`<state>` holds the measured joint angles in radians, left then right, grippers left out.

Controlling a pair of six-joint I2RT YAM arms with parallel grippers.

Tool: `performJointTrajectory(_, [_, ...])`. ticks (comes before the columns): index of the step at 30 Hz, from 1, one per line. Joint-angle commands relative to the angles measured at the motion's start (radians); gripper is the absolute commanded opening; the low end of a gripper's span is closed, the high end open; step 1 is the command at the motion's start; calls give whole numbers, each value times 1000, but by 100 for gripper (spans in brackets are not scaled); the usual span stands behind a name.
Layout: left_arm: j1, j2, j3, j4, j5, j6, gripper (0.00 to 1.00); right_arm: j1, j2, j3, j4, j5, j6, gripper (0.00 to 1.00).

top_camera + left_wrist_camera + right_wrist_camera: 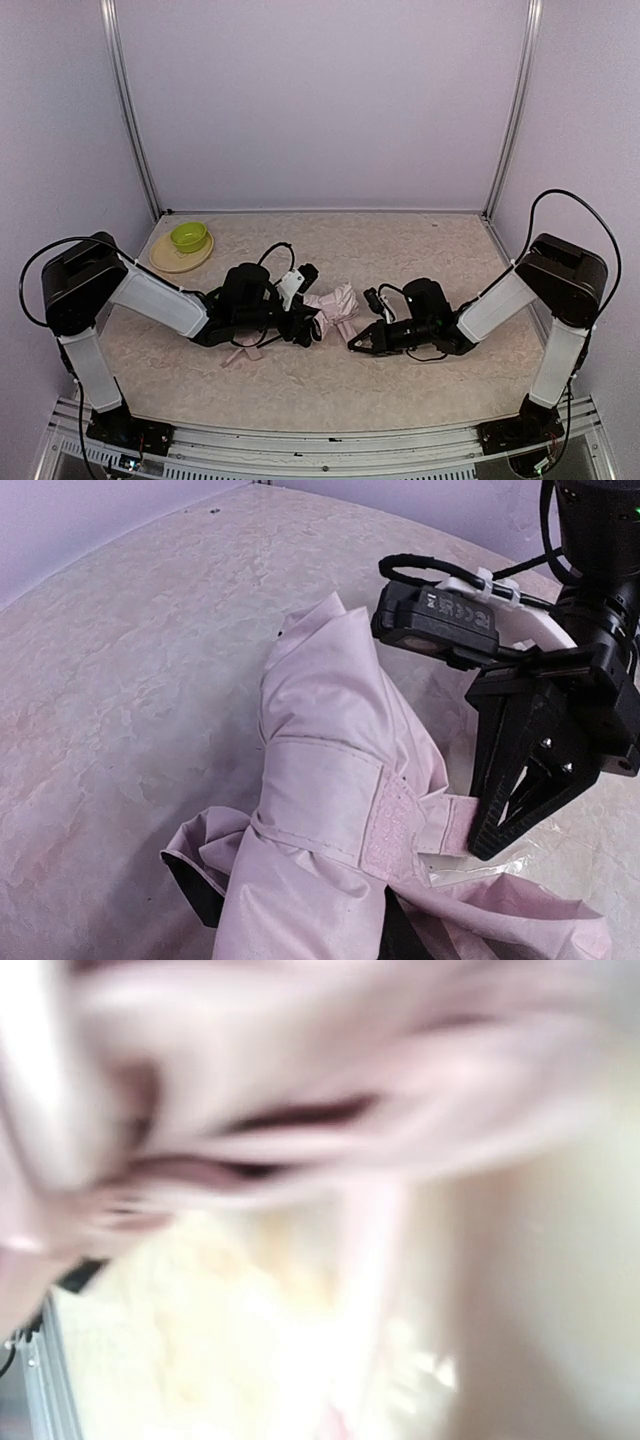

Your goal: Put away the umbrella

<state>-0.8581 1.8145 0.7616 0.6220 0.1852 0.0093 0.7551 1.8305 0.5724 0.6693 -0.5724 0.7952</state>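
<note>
Reaching inward from the near edge, two arms converge on one umbrella (pixel 336 302), which lies bundled on the table (pixel 420 250) just on the 6 o'clock side of centre.

The right gripper (pixel 488 842) sits at the umbrella's 4 o'clock. Its fingers are pressed together at the tips and appear clamped on the free end of the closure strap (pixel 400 825). Judged purpose: draw the strap around the pale pink folds so that it fastens.

The left gripper (pixel 312 326) sits at the umbrella's 8 o'clock, against the fabric, probably to steady the bundle against that pull. Whether its fingers are apart or together cannot be told. The right wrist view is blurred pink and confirms nothing.

Farther off, at 10 o'clock, one plate (pixel 165 262) carries one green bowl (pixel 188 236), well apart from the work.
</note>
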Motion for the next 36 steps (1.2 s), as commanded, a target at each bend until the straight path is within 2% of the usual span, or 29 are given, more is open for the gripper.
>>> performJointTrajectory(1, [41,3,32,111,-120,-33,0,74,8,70,-114,-53,-59,0])
performJointTrajectory(5, [18,123,113,19,-262,60,0,116,-49,84,-51,-128,-59,0])
performJointTrajectory(8, [-10,157,113,-1,-280,120,0,117,-134,78,21,-137,-37,0])
performJointTrajectory(11, [-84,174,107,-44,-321,244,0,101,-183,84,63,-122,4,0])
performJointTrajectory(16, [-139,192,58,-112,-313,364,0,44,-233,61,92,-93,68,0])
performJointTrajectory(21, [-218,248,97,-230,-408,496,0,20,-238,71,175,-97,100,0])
performJointTrajectory(27, [-249,260,92,-275,-305,543,0,3,-246,102,149,-10,75,0])
performJointTrajectory(30, [-260,257,90,-302,-234,568,0,-15,-231,63,209,63,124,0])
performJointTrajectory(36, [-262,261,97,-341,-167,575,0,-43,-168,73,196,161,146,5])
